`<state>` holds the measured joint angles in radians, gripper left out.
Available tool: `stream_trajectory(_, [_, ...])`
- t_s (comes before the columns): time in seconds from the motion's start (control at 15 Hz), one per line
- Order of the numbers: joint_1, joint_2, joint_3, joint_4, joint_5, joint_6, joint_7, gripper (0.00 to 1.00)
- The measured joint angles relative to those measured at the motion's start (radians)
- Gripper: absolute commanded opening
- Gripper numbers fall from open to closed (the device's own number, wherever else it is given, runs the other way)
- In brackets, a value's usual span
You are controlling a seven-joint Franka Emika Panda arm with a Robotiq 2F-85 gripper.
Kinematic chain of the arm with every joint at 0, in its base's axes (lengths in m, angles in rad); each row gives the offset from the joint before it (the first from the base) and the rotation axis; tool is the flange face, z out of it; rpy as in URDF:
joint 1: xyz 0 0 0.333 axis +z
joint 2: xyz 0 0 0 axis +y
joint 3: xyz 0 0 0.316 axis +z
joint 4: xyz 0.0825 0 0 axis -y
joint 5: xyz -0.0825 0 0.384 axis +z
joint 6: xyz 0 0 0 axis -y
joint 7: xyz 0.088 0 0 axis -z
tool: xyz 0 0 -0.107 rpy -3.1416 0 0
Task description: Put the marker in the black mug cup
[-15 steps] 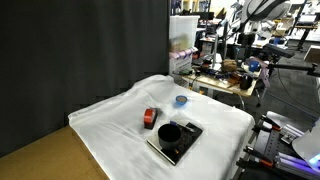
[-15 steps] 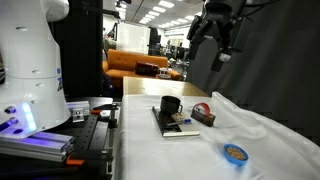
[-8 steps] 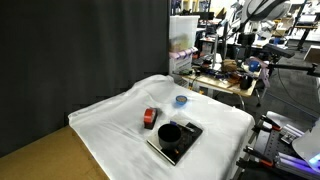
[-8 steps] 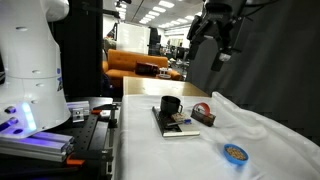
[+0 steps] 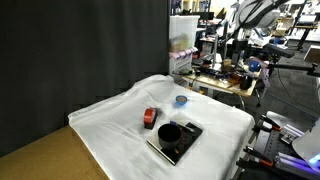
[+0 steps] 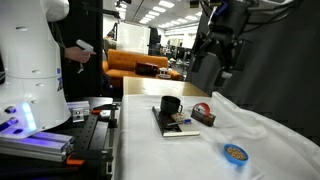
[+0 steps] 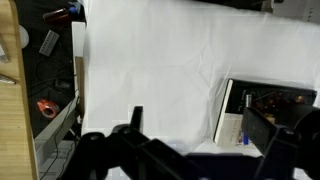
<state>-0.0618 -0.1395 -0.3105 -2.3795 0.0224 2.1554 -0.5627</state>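
1. In an exterior view the camera stands well back and somewhat above, facing a near corner of the white-draped table; a black curtain closes the far side.
2. In an exterior view the camera sits low and close at one table edge, looking along it towards an orange sofa.
3. The wrist view looks steeply down on the table from high up.
4. All three share the dark slab; both exterior views also share the black mug cup.

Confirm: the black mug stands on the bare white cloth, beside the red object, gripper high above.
No: the black mug stands on the dark square slab, not on the white cloth; both exterior views show it. The red object is beside it, gripper high above.
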Motion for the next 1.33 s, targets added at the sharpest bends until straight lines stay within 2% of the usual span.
stream_trajectory(0.33, [-0.004,0.273,0.063,0.134,0.153,0.157,-0.125,1.0])
stream_trajectory(0.6, [-0.031,0.432,0.163,0.295,0.212,0.174,-0.173,1.0])
stream_trajectory(1.33, [-0.071,0.443,0.209,0.313,0.208,0.173,-0.186,1.0])
